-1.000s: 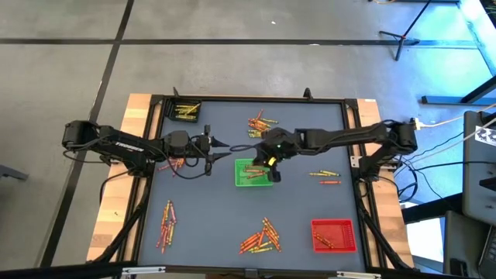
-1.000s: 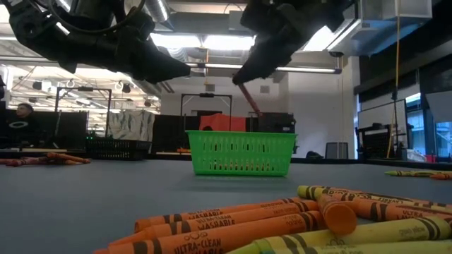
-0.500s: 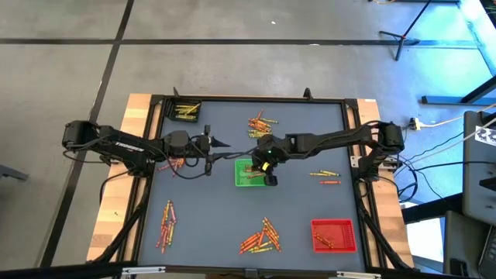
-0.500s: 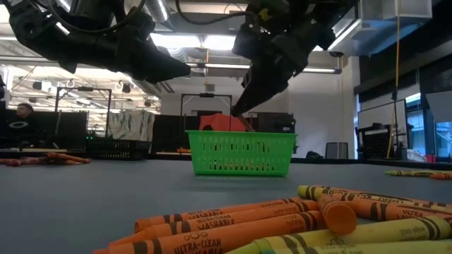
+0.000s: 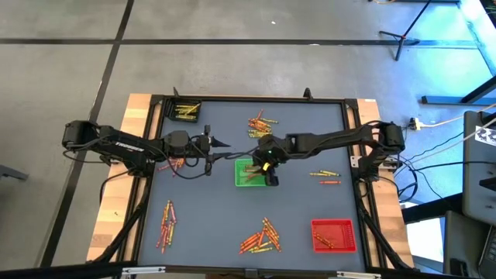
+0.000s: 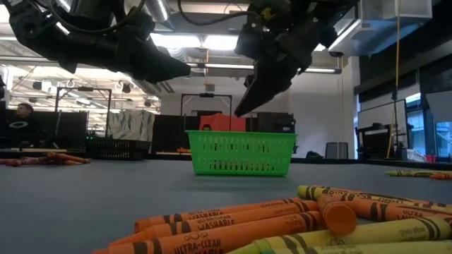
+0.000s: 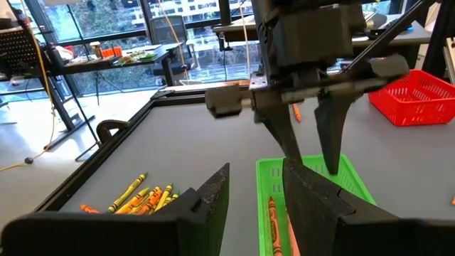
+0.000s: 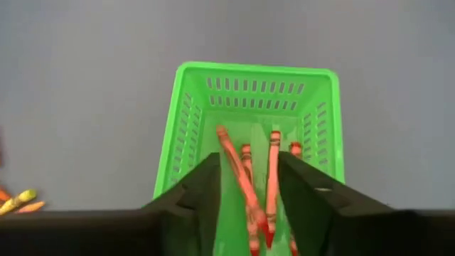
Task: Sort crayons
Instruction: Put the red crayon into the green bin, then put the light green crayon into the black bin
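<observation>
The table (image 5: 194,232) carries a dark grey mat inside a black frame. The left arm (image 5: 116,145) reaches in from the left edge and the right arm (image 5: 341,139) from the right edge; both end near the table centre.

The green basket (image 5: 250,172) stands at the table centre. The red basket (image 5: 333,235) stands in the near right corner, and a black tray (image 5: 186,111) holding yellow crayons sits in the far left corner.

The right gripper (image 5: 267,164) hangs directly above the green basket. Its two fingers (image 7: 330,135) are spread apart and point down into the basket, with nothing between them. The left gripper (image 5: 209,151) hovers above the mat just left of the green basket; its fingers stand parted and hold nothing.

Several red-orange crayons (image 8: 245,178) lie lengthwise on the floor of the green basket. Further crayons lie loose in groups on the mat: one group (image 5: 261,122) near the far edge, one (image 5: 262,236) near the near edge at centre, one (image 5: 167,225) near the near left corner, and a few (image 5: 325,177) toward the right edge. A few crayons lie in the red basket.
</observation>
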Controlling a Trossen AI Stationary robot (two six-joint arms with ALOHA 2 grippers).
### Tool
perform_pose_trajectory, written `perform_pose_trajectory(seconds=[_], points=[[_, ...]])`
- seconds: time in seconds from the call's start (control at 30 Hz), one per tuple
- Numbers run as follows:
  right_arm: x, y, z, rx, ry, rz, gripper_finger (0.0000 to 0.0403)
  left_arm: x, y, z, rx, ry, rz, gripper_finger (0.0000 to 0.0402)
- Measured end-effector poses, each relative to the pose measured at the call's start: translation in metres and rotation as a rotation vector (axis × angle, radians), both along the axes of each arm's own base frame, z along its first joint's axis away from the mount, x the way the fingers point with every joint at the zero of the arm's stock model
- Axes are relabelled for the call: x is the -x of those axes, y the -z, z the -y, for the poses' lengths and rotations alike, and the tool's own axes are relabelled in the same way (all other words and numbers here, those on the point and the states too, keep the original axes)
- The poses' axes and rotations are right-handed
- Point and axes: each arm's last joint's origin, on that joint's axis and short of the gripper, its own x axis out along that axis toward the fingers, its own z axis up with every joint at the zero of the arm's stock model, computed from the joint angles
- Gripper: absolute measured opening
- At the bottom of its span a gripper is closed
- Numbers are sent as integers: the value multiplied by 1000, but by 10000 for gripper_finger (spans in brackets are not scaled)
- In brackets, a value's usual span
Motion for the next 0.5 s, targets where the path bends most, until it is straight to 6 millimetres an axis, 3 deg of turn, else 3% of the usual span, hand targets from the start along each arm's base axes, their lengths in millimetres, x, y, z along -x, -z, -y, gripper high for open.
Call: perform_pose_trajectory(seconds=[0.13,0.3,0.5], points=[[14,-19,-1,1,0,-6,169,0,0,0,0,0,1,115],[39,-43,-1,-17,27,-62,173,0,0,0,1,-1,0,115],[68,-53,-2,-31,79,-211,174,0,0,0,1,0,0,115]])
